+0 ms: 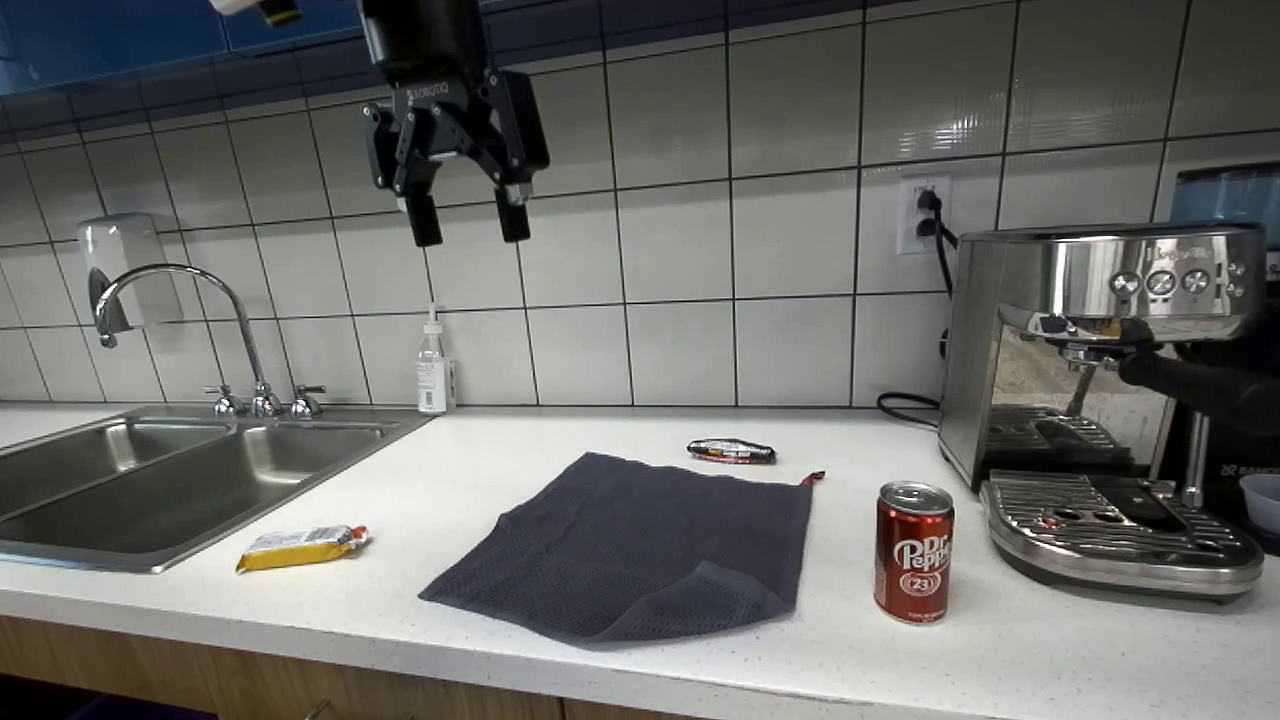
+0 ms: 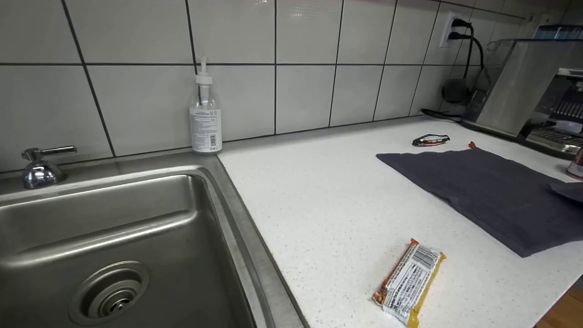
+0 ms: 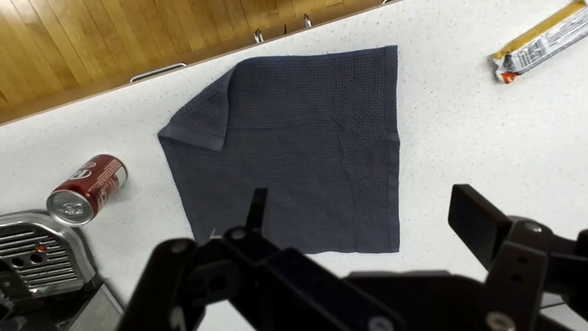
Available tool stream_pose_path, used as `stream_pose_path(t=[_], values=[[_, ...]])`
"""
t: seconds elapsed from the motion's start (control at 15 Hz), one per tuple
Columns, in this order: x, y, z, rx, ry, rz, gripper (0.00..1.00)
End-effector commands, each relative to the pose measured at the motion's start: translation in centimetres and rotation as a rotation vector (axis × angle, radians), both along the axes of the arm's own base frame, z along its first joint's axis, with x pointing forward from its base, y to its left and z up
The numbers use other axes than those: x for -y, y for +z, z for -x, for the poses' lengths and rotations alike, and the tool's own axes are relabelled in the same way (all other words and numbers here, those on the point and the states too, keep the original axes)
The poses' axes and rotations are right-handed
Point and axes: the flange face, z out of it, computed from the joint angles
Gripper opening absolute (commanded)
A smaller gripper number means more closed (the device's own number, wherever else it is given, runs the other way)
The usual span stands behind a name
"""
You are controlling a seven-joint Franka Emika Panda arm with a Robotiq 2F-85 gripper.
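Note:
My gripper (image 1: 470, 230) hangs high above the counter in an exterior view, open, with nothing between its fingers. In the wrist view the gripper (image 3: 360, 189) also shows open, with the dark grey cloth (image 3: 294, 156) far below it. The cloth lies mostly flat, one corner folded over; it also shows in both exterior views (image 1: 640, 540) (image 2: 496, 196). A red Dr Pepper can (image 1: 914, 555) stands upright beside the cloth and shows in the wrist view (image 3: 92, 186). A yellow-and-white wrapped bar (image 1: 300, 548) lies between the cloth and the sink. A dark wrapped bar (image 1: 732, 451) lies behind the cloth.
A steel sink (image 2: 227, 218) with a faucet (image 1: 240, 320) is at one end of the counter (image 2: 319, 191). A pump bottle (image 2: 206, 118) stands by its back corner. A metal espresso machine (image 1: 1120, 400) stands at the other end, its cords (image 1: 945, 250) at the tiled wall.

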Motion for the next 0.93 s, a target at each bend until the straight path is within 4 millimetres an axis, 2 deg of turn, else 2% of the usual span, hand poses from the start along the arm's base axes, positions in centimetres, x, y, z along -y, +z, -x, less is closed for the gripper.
stream_pose_path(t=[0.0, 0.47, 0.87], values=[[-0.6, -2.6, -0.5, -0.012, 0.017, 0.058, 1.00], [-0.3, -7.6, -2.0, -0.058, 0.010, 0.101, 1.00], [1.4, -12.2, -3.9, -0.096, -0.056, 0.110, 1.00]])
